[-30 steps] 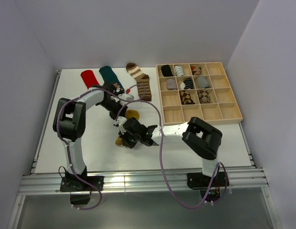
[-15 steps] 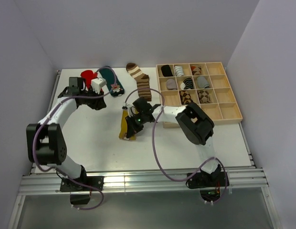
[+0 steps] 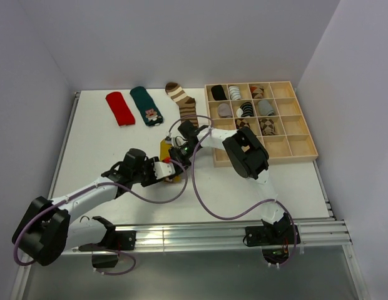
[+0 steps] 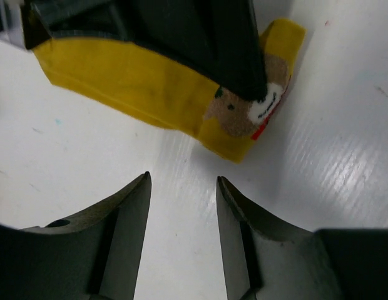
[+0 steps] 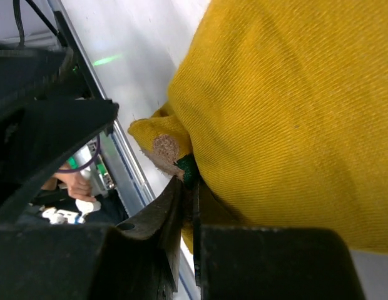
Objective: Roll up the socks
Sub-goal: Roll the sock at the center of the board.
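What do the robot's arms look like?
Both the left arm and the right arm have white tubes joined by chunky black joints. A thin purple cable loops along each. The left gripper has two dark, curved fingers.

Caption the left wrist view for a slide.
Open left gripper faces the mustard sock held by the right gripper on the white table.

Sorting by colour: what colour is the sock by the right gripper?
Mustard yellow sock; clearest in right wrist view.
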`<state>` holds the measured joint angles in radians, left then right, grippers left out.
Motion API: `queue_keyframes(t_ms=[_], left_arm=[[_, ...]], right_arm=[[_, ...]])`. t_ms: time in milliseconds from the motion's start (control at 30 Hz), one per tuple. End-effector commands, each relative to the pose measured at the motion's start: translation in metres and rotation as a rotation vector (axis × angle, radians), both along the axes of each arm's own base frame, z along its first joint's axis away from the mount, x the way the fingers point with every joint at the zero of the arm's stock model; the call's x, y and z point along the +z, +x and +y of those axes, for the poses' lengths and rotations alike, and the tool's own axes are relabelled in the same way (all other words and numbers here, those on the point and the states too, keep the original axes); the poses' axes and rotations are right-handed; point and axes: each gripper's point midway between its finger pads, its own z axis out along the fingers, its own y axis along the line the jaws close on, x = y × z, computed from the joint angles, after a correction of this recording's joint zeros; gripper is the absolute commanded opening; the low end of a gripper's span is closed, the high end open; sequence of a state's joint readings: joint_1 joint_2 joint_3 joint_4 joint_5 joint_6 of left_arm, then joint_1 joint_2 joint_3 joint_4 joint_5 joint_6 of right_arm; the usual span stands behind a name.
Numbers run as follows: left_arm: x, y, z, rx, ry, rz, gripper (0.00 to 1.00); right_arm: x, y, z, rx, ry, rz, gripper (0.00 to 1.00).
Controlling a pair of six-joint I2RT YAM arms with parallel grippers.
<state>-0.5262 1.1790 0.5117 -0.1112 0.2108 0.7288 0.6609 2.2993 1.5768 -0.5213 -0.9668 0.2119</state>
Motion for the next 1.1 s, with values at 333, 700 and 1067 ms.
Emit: queue_keyframes(t_ms=[333, 700, 1067], left_arm=[[0.008, -0.025, -0.052, -0.213, -0.012, -0.150, 0.52], [-0.018, -0.034, -0.062, -0.266, 0.016, -0.036, 0.53], [-0.037, -0.024, -0.064, -0.234, 0.056, 0.004, 0.41]], right_arm=[[-0.017, 0.000, -0.013, -0.006, -0.101, 0.023, 0.10], [-0.016, 0.001, -0.013, -0.006, -0.101, 0.016, 0.10], [-0.012, 0.001, -0.016, -0.003, -0.106, 0.005, 0.10]])
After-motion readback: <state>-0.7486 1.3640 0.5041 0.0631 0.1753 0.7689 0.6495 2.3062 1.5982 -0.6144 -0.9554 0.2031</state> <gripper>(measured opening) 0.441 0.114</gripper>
